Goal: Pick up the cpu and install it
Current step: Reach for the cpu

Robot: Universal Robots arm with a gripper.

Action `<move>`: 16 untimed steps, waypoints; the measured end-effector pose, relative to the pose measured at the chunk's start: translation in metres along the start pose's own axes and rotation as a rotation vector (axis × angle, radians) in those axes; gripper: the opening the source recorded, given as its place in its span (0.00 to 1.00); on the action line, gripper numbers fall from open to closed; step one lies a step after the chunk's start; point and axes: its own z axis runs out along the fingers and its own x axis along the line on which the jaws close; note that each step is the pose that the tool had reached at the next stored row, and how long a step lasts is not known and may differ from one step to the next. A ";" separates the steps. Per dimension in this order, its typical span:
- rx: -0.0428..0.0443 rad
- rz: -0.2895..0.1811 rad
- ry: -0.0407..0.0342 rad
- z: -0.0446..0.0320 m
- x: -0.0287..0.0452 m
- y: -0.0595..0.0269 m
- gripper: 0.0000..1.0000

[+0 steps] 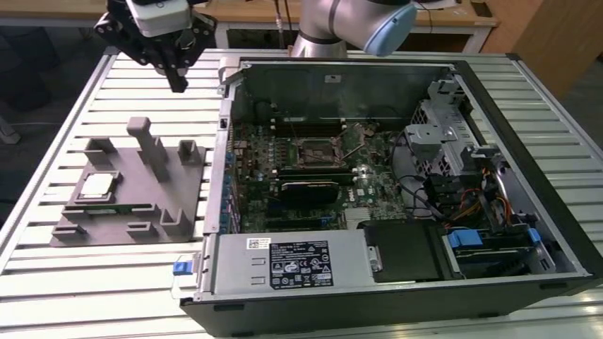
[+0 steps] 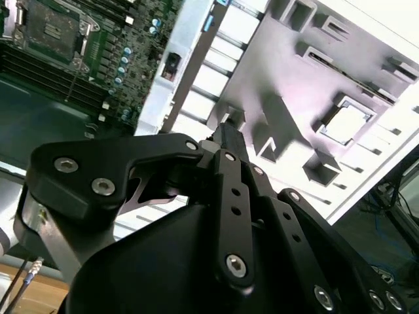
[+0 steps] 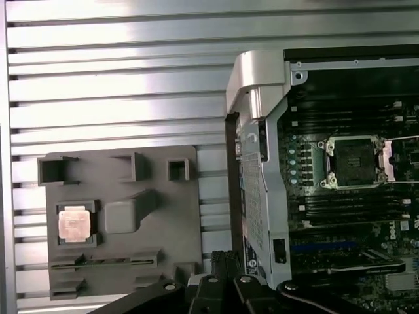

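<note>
Ok, arm's up high over the table (image 1: 56,282), fingers (image 1: 176,79) pointing down, pressed together w/ nothing between them. They're empty and touching nothing. In both wrist views the black fingers (image 2: 229,145) (image 3: 220,263) look the same: shut, no gap.

The cpu (image 1: 97,185) is lying flat in its square pocket on the grey tray (image 1: 123,236), silver top up, well apart from the fingers. The first wrist view has it too, cpu (image 3: 73,223) seated in the tray (image 3: 173,216), thin green memory stick (image 3: 105,260) in a slot just beside it.

On the exterior view's right, the pc case (image 1: 527,106) lies open w/ the motherboard socket (image 1: 315,150) bare and its frame open.
</note>
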 end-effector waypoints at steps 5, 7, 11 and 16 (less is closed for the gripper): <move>0.0000 0.000 0.0000 -0.0004 0.0123 -0.0009 0.11; 0.0000 0.000 0.0000 -0.0005 0.0172 -0.0013 0.11; 0.0000 0.000 0.0000 -0.0008 0.0265 -0.0020 0.11; 0.0000 0.000 0.0000 -0.0011 0.0382 -0.0029 0.11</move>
